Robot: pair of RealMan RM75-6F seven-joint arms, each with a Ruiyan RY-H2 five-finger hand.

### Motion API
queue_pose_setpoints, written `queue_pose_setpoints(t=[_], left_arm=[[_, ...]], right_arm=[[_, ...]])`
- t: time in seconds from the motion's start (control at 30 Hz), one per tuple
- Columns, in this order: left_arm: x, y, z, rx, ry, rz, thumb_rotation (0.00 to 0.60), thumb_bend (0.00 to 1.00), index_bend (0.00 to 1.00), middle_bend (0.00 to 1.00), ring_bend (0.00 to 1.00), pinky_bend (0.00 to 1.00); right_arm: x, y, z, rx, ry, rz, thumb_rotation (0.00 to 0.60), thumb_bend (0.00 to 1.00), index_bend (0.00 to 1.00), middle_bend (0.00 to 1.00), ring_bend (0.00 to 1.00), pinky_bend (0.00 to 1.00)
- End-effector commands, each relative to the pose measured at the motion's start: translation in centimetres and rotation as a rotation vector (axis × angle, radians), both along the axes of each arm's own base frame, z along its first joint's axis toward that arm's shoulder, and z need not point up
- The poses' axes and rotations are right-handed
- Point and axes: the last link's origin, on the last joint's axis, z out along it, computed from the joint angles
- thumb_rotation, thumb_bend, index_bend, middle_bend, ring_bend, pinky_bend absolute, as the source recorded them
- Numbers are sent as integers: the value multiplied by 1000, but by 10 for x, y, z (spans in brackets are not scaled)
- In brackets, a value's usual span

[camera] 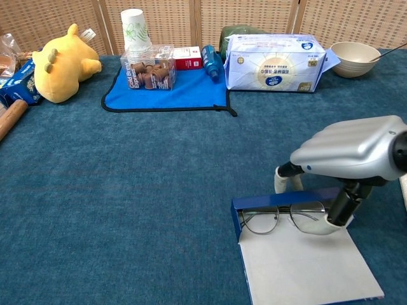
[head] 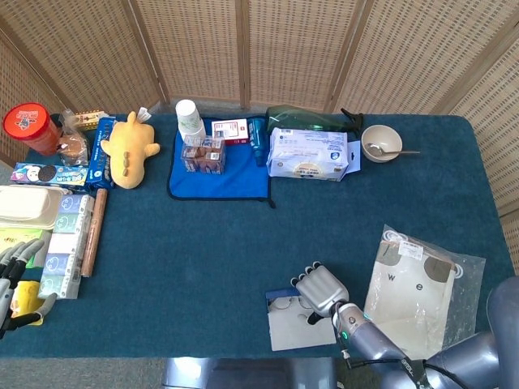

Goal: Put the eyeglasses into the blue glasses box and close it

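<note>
The eyeglasses [camera: 282,217] lie lenses-up in the shallow tray of the blue glasses box [camera: 240,213], which sits open near the front edge of the worktop [camera: 127,190], its pale lid flap [camera: 305,267] spread flat toward the robot. The right hand [camera: 346,159] arches over the right end of the frame, the dark thumb [camera: 343,204] coming down beside the right lens and the fingers [camera: 285,180] behind the box wall; whether it actually pinches the frame or only rests against it cannot be told from these views.

The placing step looks all but done (the glasses seem seated inside). What remains is letting go, clearing the hand, then folding the flap over, which calls for getting fingers under its front edge.

The flap reaches close to the worktop's front edge, so there is little room on that side. A clear plastic bag [head: 413,279] lies just to the right. To the left and behind, open blue cloth gives free space. The left hand [head: 16,279] hangs at the far left by stacked packets [head: 65,243], fingers apart, holding nothing.
</note>
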Motion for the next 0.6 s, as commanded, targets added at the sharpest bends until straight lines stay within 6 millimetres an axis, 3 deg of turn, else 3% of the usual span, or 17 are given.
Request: queue_pose_setpoints(t=[0.03, 0.3, 0.6], left_arm=[[1, 1, -1, -2, -1, -5, 600, 291, 0, 81, 0, 0], [2, 3, -5, -13, -8, -12, 600, 292, 0, 81, 0, 0], [1, 0, -4, -8, -12, -9, 600, 292, 0, 81, 0, 0]], right_arm=[[-3, 3, 2, -2, 4, -9, 230, 324, 221, 329, 218, 210], [-13, 14, 11, -18, 6, -36, 227, 325, 215, 329, 218, 211], [-8, 19, 6, -2, -17, -12, 230, 325, 215, 329, 218, 211]])
